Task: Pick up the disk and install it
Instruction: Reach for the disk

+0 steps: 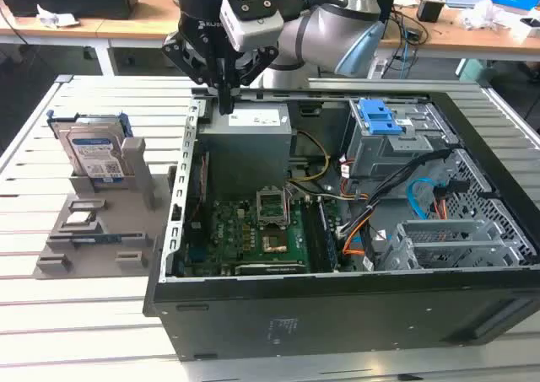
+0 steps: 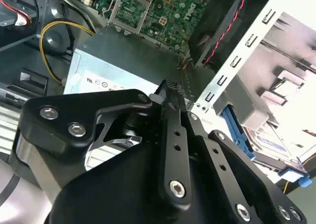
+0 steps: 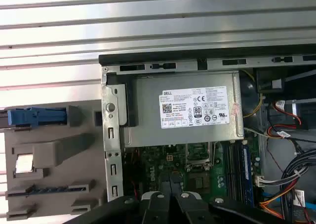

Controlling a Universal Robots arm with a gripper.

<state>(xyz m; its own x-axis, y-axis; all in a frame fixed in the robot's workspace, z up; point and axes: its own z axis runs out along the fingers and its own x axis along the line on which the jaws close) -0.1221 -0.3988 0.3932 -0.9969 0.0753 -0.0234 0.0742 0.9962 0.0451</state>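
Observation:
The disk (image 1: 95,152), a silver drive with a white-and-blue label in a blue frame, stands on edge in a grey holder (image 1: 97,226) on the slatted table, at the exterior view's left of the open computer case. Its blue frame (image 3: 37,116) shows edge-on in the first wrist view, and its label (image 2: 269,141) in the second. My gripper (image 1: 226,105) hangs over the case's back corner by the grey power-supply box (image 1: 249,133), well apart from the disk. The black fingers (image 2: 168,93) meet at their tips with nothing between them.
The open case (image 1: 337,302) holds a green motherboard (image 1: 261,230), loose orange, black and blue cables (image 1: 405,196), and metal drive cages with a blue latch plate (image 1: 380,116). The holder carries smaller parts (image 1: 80,217). Desks with clutter stand behind the table.

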